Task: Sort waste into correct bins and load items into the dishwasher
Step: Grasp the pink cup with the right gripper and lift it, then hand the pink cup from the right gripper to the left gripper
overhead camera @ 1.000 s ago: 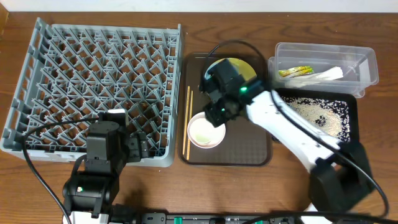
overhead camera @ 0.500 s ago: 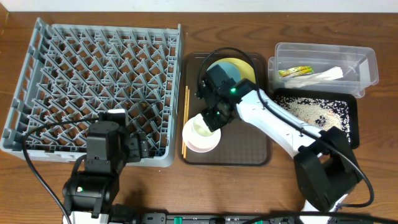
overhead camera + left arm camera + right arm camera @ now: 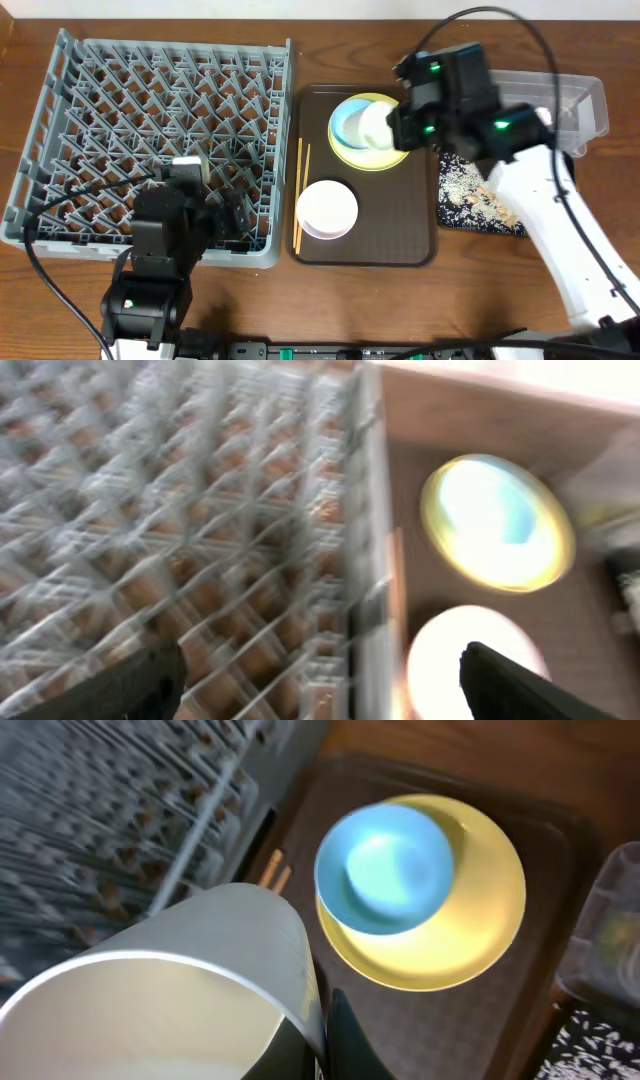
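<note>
Two grippers; one loaded, one empty.
The right gripper [image 3: 392, 125] is clamped tight on the rim of the small white cup [image 3: 170, 970], held in the air over the yellow plate [image 3: 345, 157]; the light blue bowl [image 3: 347, 122] sits on that plate; the left gripper [image 3: 320, 668] stands wide apart, holding nothing, above the dish rack [image 3: 150, 110]; the pinkish-white bowl [image 3: 327, 209] and chopsticks [image 3: 300, 195] lie on the brown serving tray [image 3: 400, 240].

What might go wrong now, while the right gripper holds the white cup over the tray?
The small white cup is pinched by its wall in the right gripper. It may slip and drop onto the yellow plate and light blue bowl below. Carrying it to the dish rack may bring a collision with the left gripper, open above that rack.
</note>
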Controlling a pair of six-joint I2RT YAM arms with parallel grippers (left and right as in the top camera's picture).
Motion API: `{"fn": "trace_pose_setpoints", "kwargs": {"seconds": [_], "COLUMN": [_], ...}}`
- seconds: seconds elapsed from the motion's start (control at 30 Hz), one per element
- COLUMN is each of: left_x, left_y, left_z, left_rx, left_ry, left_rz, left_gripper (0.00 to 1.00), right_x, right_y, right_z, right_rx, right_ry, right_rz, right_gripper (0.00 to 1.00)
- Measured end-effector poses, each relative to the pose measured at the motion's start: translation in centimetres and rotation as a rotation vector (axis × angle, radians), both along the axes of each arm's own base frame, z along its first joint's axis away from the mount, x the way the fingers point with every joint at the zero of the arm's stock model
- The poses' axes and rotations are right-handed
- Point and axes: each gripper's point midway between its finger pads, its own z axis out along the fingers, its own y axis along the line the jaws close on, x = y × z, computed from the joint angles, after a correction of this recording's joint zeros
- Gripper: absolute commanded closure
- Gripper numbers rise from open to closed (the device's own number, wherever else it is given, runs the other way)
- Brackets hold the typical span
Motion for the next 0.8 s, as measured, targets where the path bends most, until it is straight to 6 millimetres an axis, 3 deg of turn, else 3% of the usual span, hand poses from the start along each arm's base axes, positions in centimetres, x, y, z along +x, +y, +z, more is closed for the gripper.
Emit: {"fn": "trace_pose_setpoints", "kwargs": {"seconds": [0.2, 0.4, 0.57, 0.8], "left_x": [2.4, 4.6, 4.2, 2.0], "left_y": [-3.6, -8.7, -11.5, -13.2], "left_z": [2.5, 5.4, 7.5, 10.0], "left_rx": [-0.197, -0.416, -0.53, -0.599], "left_ry": [-0.077, -0.157, -0.204, -0.253], "left_rz": [-0.121, -0.385, -0.599, -0.797], "left_gripper": [0.1, 0.1, 0.1, 0.1], "right_x": [-0.5, -1.6, -2.7, -3.9], "right_y": [1.5, 4.6, 6.1, 7.2], "right_z": [-0.2, 1.9, 4.2, 6.5], "right_rx": [0.158, 0.352, 0.481, 0.607], "right_ry": [0.086, 0.108, 0.106, 0.12], "right_rz": [0.082, 0.235, 0.337, 0.434], "right_gripper": [0.99, 0.99, 0.99, 0.99]}}
